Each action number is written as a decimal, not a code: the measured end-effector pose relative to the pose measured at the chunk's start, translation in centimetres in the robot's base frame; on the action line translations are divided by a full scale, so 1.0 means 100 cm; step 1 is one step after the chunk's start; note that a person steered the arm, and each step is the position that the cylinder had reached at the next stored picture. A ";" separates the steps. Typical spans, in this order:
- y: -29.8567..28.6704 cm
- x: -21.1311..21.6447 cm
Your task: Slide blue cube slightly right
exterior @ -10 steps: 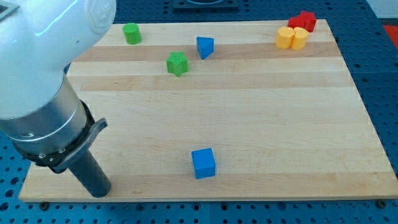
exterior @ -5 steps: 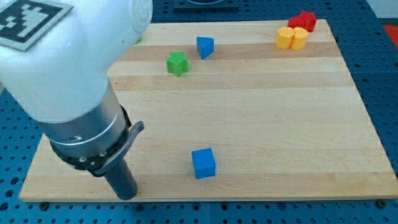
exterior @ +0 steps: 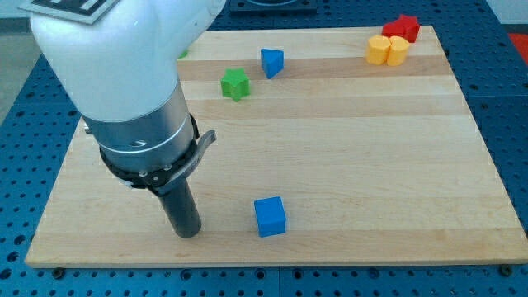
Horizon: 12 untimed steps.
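My tip (exterior: 189, 234) standing near blue cube (exterior: 270, 217), on its left, lower centre; no claw in view; moving rightward gently, not touching it yet.

Bright, even overhead light fills the scene, with soft short shadows under the blue cube (exterior: 270, 217) and my tip (exterior: 189, 234), mild glare on the white arm housing (exterior: 115, 58), and the tabletop (exterior: 346, 165) sharp to every edge.

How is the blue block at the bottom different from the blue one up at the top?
The blue cube looks square and boxy; the blue block near the view's top looks more pointed, like a wedge. The cube has my tip close on its left; the top one sits beside a green block. Both are blue.
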<state>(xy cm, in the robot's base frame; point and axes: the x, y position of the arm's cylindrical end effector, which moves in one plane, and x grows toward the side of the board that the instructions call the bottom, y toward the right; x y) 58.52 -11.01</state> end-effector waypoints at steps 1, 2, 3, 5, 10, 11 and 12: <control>0.000 0.000; 0.001 -0.008; 0.007 -0.008; 0.026 0.010; 0.070 -0.005; 0.081 -0.005; 0.093 -0.005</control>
<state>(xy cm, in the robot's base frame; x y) 58.03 -1.67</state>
